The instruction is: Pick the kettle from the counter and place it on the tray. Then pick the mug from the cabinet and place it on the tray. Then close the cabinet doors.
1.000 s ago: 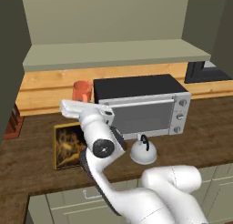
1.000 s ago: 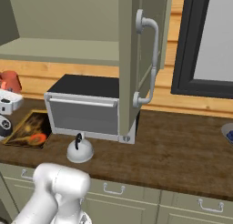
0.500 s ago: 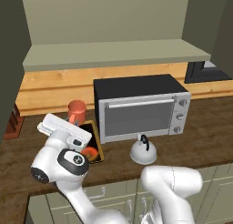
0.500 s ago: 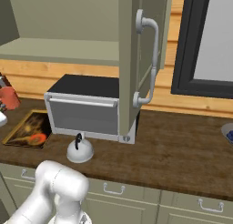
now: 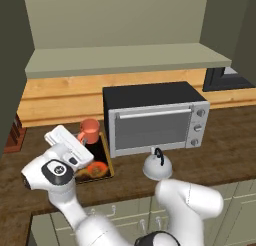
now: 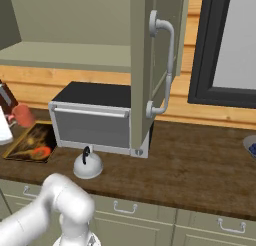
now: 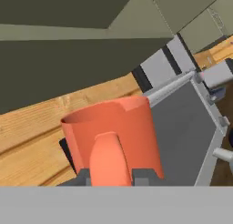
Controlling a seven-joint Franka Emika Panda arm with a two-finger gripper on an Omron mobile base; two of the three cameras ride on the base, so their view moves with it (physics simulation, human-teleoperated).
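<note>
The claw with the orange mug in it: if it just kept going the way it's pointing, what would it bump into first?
Probably the microwave. In the hand view, past the mug held by the claw, its grey front lies ahead, with the wooden wall beside it. Depth is hard to judge.

The arm swings lower and leftward; the mug (image 5: 90, 130) travels with the pincer (image 5: 80, 140), dropping from below shelf height to just above the tray's (image 5: 107, 160) back edge.
</note>
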